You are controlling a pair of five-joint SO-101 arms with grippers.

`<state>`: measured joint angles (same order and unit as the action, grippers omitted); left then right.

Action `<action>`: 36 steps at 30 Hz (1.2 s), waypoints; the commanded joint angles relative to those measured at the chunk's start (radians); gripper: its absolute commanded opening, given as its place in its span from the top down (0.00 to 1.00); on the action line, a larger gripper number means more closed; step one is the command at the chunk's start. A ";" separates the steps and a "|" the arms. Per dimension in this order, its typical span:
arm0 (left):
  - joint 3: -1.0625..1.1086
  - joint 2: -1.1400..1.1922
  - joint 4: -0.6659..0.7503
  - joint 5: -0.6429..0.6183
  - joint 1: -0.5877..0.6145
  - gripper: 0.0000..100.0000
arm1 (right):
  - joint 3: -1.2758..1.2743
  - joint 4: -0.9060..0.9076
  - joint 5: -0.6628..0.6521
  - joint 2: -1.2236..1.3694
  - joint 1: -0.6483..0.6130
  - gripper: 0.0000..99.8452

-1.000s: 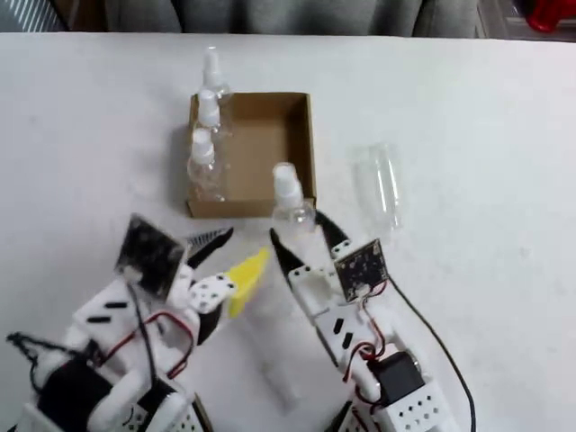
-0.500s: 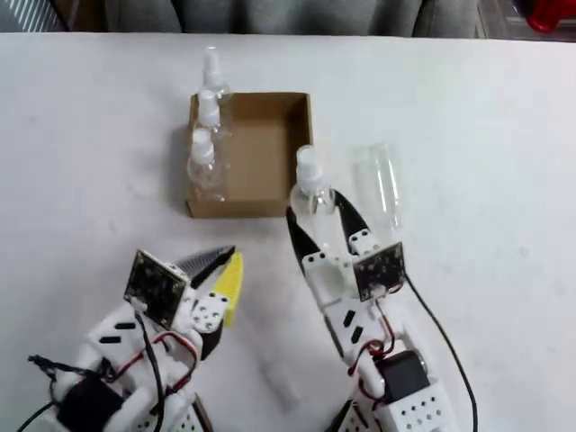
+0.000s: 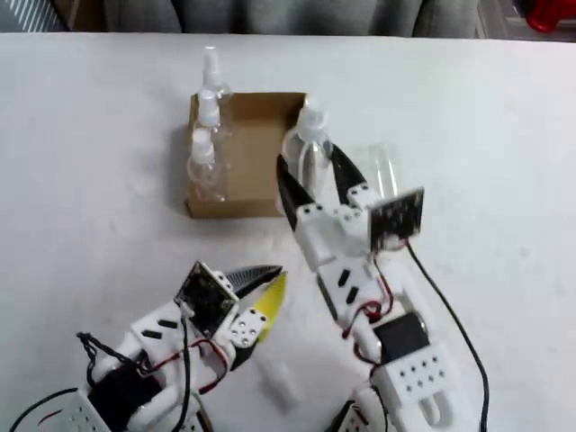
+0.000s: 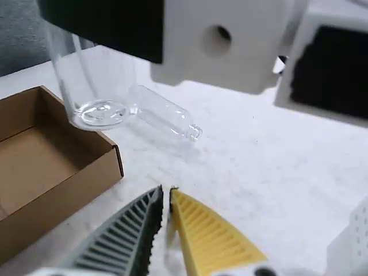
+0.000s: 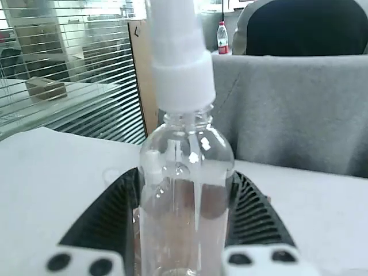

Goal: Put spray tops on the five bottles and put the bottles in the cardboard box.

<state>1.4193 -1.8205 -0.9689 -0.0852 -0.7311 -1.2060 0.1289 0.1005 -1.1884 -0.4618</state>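
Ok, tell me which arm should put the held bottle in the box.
Right. The right gripper is shut on the spray bottle, upright at the cardboard box's right wall; the left gripper is shut and empty.

A white table (image 3: 486, 108) stood under everything, with grey upholstered seating (image 3: 297, 16) along its far edge and a red object (image 3: 551, 13) beyond one far corner. In the room behind hung slatted window blinds (image 5: 63, 63), and a small red-capped drink bottle (image 5: 222, 37) stood near a dark chair back (image 5: 305, 26).

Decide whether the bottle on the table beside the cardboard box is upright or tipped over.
Tipped over: the bottle lies on its side on the table, its bare neck open.
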 commanded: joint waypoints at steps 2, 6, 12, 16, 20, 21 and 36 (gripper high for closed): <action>0.046 -0.012 0.104 0.003 0.002 0.98 | 0.109 -0.045 0.043 0.104 -0.087 0.99; 0.121 -0.012 0.232 0.005 0.073 0.98 | 0.107 -0.038 0.043 0.110 -0.165 0.99; 0.178 -0.012 0.330 0.006 0.157 0.98 | 0.114 0.113 0.044 0.108 -0.189 0.99; 0.209 -0.012 0.374 0.009 0.166 0.98 | 0.114 0.199 0.054 0.085 -0.189 0.99; 0.250 -0.012 0.427 0.009 0.168 0.98 | 0.114 0.286 0.112 -0.004 -0.189 0.99; 0.258 -0.012 0.439 0.009 0.168 0.98 | 0.114 0.306 0.112 -0.025 -0.189 0.99; 0.264 -0.010 0.384 0.011 0.228 0.98 | 0.110 0.300 0.063 -0.116 -0.130 0.99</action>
<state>1.6939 -1.8220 -0.5393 -0.0867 -0.5409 -1.1523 0.4803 0.1818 -1.2896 -0.6306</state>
